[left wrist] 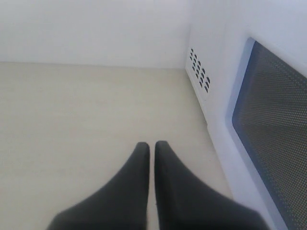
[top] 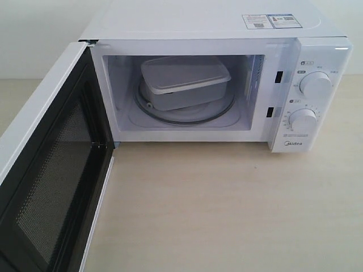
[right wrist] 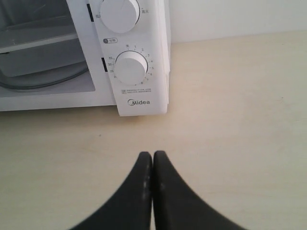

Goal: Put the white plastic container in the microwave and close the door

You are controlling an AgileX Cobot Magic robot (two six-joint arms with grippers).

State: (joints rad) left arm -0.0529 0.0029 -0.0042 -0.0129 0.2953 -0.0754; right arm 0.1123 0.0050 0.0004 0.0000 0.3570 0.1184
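Note:
The white plastic container (top: 184, 82) sits with its lid on inside the white microwave (top: 215, 34), on the glass turntable (top: 187, 116). The door (top: 54, 170) stands wide open to the left, its black mesh inner face toward me. In the left wrist view my left gripper (left wrist: 151, 146) is shut and empty above the tabletop, beside the door's outer face and dark window (left wrist: 273, 124). My right gripper (right wrist: 152, 155) is shut and empty over the table, a little in front of the Midea dial panel (right wrist: 132, 67). Neither gripper shows in the exterior view.
The light wooden tabletop (top: 227, 204) stretches in front of the microwave. Vent holes (left wrist: 199, 69) mark the microwave's left side wall. A white wall (left wrist: 96, 28) runs behind the table.

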